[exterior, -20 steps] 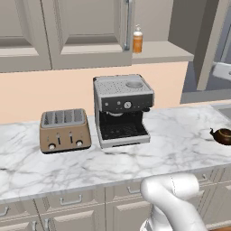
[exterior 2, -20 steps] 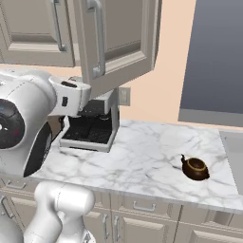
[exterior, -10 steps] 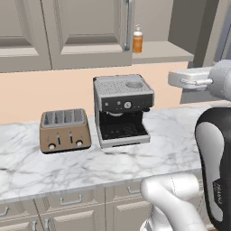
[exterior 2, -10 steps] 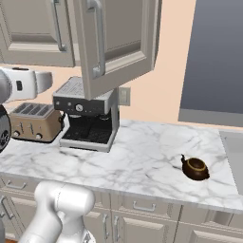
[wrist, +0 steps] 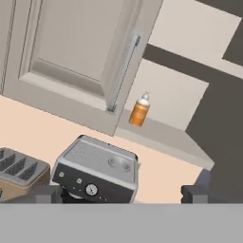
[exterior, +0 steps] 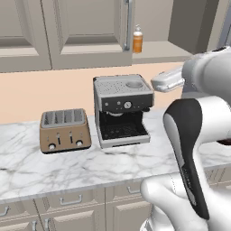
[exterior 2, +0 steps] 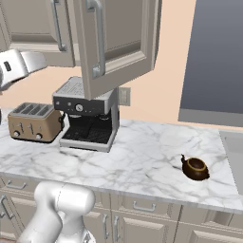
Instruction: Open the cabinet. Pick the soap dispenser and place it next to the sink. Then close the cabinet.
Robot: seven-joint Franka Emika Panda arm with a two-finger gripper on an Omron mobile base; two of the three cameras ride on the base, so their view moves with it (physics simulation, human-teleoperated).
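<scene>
Standing open, cabinet door is swung out over coffee machine; opening step judged done, pick in hand. Dispenser is seen upright on bottom shelf, near front edge, beside door handle. Gripper is spread wide, nothing held, aimed below bottle (reach up and in is called for next). Teapot and sink edge are given by right base view; toaster is better shown from left.

A glossy white robot arm of rounded, tube-like links, with a long black panel along one link and pale grey seams, ending in two small dark finger tips.
</scene>
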